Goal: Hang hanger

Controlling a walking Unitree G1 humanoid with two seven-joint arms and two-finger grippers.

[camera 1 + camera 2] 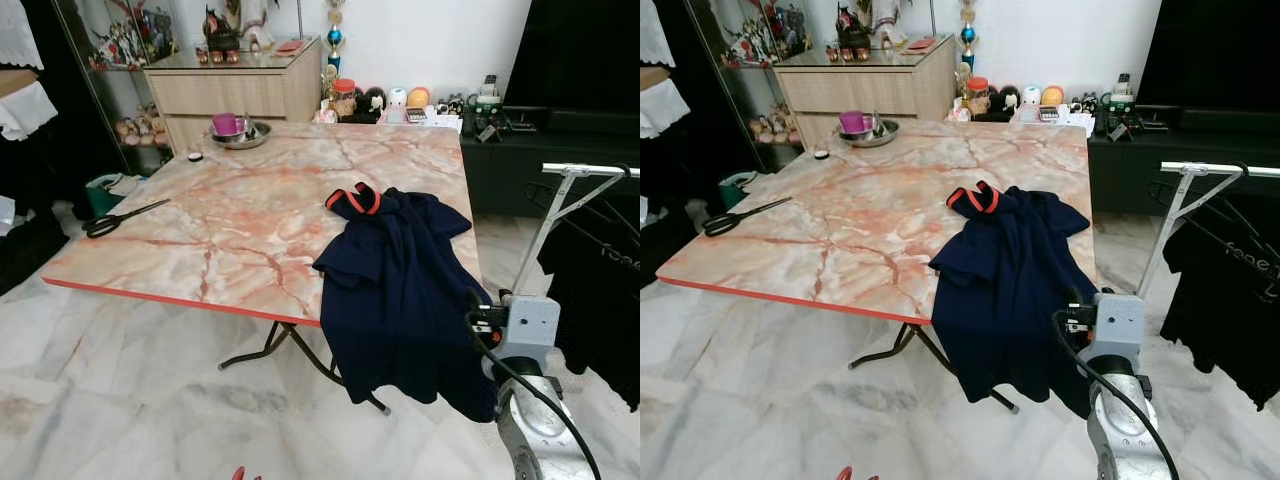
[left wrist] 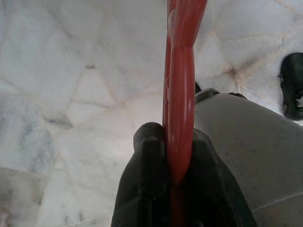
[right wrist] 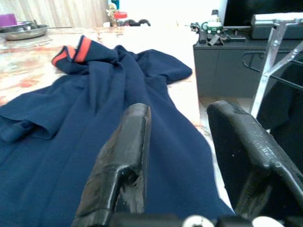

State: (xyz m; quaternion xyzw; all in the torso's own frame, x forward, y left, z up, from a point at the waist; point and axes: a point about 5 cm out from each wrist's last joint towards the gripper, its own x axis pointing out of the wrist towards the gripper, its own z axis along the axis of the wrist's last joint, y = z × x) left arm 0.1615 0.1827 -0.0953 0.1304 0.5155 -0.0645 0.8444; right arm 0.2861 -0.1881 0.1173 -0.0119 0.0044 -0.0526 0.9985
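A red plastic hanger (image 2: 181, 85) is clamped between the black fingers of my left gripper (image 2: 177, 137), low over the marble floor; its red tip peeks in at the bottom edge of the left eye view (image 1: 240, 473). A navy shirt (image 1: 400, 280) with a red-orange collar (image 1: 352, 198) lies on the marble-pattern table (image 1: 250, 210) and droops over its near right corner. My right gripper (image 3: 177, 113) is open and points at the hanging part of the shirt (image 3: 94, 142) from close by. The right arm (image 1: 525, 335) rises at the lower right, beside the shirt's hem.
A metal clothes rack (image 1: 590, 170) with black garments (image 1: 600, 290) stands at the right. Black scissors (image 1: 120, 217) and a metal bowl with a purple cup (image 1: 238, 132) are on the table. A wooden dresser (image 1: 235, 90) and a dark TV console (image 1: 540, 150) stand behind.
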